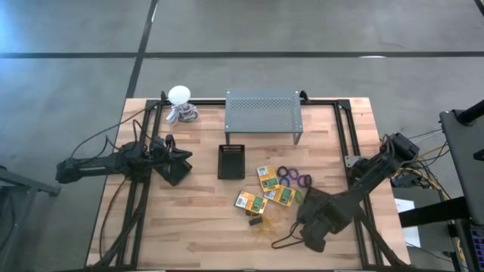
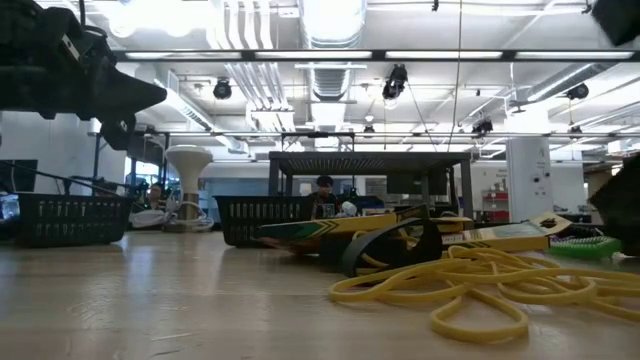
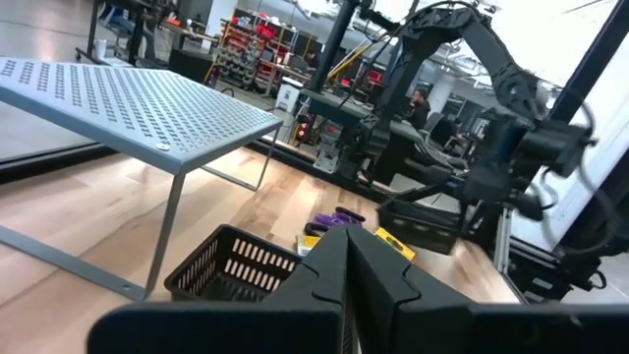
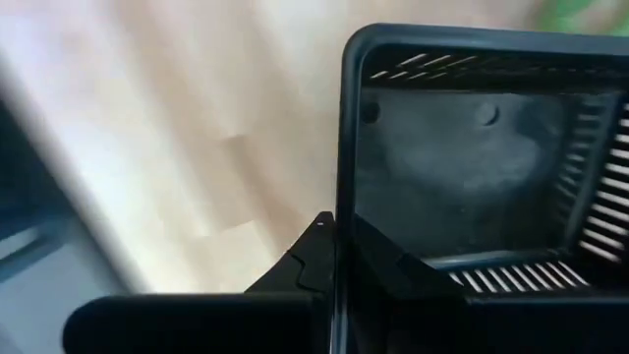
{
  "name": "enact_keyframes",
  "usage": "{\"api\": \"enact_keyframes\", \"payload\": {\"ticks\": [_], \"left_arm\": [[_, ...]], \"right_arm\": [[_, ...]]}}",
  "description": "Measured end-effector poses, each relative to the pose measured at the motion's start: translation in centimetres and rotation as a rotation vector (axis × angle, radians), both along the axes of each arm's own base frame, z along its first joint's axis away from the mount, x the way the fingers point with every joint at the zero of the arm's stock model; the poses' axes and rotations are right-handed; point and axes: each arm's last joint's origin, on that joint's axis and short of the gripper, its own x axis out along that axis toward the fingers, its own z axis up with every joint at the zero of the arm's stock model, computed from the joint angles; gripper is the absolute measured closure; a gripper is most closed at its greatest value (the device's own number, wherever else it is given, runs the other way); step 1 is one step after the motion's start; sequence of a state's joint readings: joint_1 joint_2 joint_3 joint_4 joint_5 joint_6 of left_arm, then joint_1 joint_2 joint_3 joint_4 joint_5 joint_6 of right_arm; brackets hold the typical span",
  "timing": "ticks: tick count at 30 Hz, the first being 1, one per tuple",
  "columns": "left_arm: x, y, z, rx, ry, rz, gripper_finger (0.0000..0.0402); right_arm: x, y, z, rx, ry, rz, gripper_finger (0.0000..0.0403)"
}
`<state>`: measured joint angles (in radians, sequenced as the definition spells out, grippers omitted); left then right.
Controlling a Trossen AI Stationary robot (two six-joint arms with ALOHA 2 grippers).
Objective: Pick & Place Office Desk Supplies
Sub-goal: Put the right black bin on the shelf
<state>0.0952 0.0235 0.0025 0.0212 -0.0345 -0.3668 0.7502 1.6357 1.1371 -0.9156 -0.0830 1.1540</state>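
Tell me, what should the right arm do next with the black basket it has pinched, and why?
Probably lift the black basket slightly and carry it toward the loose supplies. The right gripper is shut on its wall, the basket looks empty, and the crayon boxes and rubber bands lie loose beside it. The left gripper waits shut near the second basket.

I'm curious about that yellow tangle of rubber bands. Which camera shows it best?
The low view: the rubber bands lie close in front, every loop clear. The high view shows only a small yellow scribble by the crayon boxes. The left wrist view misses them; the right wrist view shows just a black basket.
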Motion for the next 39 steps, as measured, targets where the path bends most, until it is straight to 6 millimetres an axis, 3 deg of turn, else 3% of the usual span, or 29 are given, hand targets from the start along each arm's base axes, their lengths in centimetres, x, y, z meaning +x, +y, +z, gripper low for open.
{"api": "enact_keyframes", "payload": {"ticks": [4, 7, 10, 13, 16, 19, 24, 30, 34, 39], "left_arm": [[0.0, 0.0, 0.0, -0.006, -0.003, 0.000, 0.0387], [0.0, -0.1, 0.3, -0.005, -0.034, -0.011, 0.0387], [0.0, -0.3, 0.7, 0.000, -0.073, -0.032, 0.0387], [0.0, -0.5, 0.9, 0.006, -0.089, -0.055, 0.0387], [0.1, -0.6, 0.8, 0.007, -0.083, -0.061, 0.0387], [0.1, -0.6, 0.8, 0.007, -0.083, -0.045, 0.0387], [0.1, -0.5, 0.7, 0.005, -0.068, -0.008, 0.0387], [0.4, -0.4, 0.3, 0.003, -0.024, 0.009, 0.0387], [0.6, -0.4, 0.1, -0.001, 0.004, 0.019, 0.0387], [0.8, -0.4, -0.1, -0.009, 0.028, 0.022, 0.0387]], "right_arm": [[0.7, 1.1, 2.7, 0.117, -0.011, 0.089, 0.0391], [1.2, 1.4, 4.9, 0.107, -0.122, 0.282, 0.0391], [1.7, 1.1, 7.0, -0.018, -0.318, 0.534, 0.0392], [2.3, -0.7, 8.3, -0.247, -0.429, 0.671, 0.0392], [2.6, -3.8, 9.5, -0.497, -0.434, 0.685, 0.0392], [3.1, -8.0, 11.1, -0.627, -0.415, 0.632, 0.0392], [4.2, -16.6, 12.8, -0.644, -0.366, 0.511, 0.0392], [4.7, -26.3, 12.6, -0.568, -0.326, 0.344, 0.0392], [4.8, -29.4, 11.6, -0.565, -0.270, 0.335, 0.0392], [5.8, -30.1, 10.7, -0.555, -0.228, 0.401, 0.0392]]}}
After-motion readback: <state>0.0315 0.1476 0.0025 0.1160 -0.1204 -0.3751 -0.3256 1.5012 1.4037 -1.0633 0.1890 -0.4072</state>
